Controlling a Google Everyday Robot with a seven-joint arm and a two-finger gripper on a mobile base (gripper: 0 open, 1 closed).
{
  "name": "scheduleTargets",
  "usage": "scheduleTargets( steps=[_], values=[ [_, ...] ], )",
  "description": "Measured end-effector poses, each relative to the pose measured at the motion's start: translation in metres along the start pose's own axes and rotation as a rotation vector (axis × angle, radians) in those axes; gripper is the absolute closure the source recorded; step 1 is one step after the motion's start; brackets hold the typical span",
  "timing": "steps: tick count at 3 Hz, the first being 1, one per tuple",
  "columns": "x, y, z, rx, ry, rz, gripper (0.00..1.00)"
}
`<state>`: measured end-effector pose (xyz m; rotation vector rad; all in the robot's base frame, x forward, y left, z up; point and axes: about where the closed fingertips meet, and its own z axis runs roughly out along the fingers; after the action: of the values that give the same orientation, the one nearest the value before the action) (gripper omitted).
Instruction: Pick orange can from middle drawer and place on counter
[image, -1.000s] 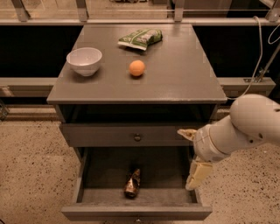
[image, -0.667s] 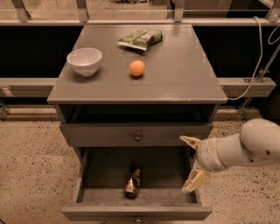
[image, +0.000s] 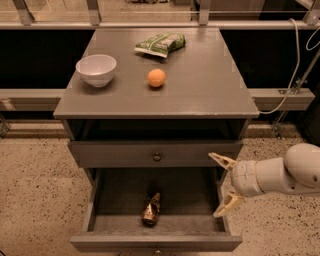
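Plainly the coming move turns on the orange can (image: 151, 210), so it serves as the marker. Far up and to the left of it, on the counter (image: 210, 90), stands a white bowl (image: 96, 70). The can lies on its side on the floor of the pulled-out middle drawer (image: 120, 197), near the front wall and about midway between the side walls, with nothing touching it. Its long axis runs roughly front to back, the far end leaning slightly right. Straight above the can, on the counter, sit an orange ball (image: 156, 78) and, farther back, a green snack bag (image: 160, 44). Between the ball and the can is a closed drawer front with a small knob (image: 157, 156). Right of the can and somewhat higher hangs the gripper (image: 223, 184), over the drawer's right wall, its two fingers spread wide and empty. Seen from the gripper, the can lies leftward and lower. I judge the arm must move left into the drawer and descend, fingers straddling the can's narrow width.
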<state>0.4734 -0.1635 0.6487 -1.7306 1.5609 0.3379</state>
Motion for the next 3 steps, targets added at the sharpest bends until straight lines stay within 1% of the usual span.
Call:
scheduleTargets(
  steps=[1, 2, 3],
  values=[
    [0.000, -0.001, 0.011, -0.037, -0.034, -0.001, 0.00],
    [-0.002, 0.011, 0.052, -0.076, -0.103, 0.007, 0.00],
    [0.004, 0.035, 0.098, -0.075, -0.167, 0.045, 0.00]
  ],
)
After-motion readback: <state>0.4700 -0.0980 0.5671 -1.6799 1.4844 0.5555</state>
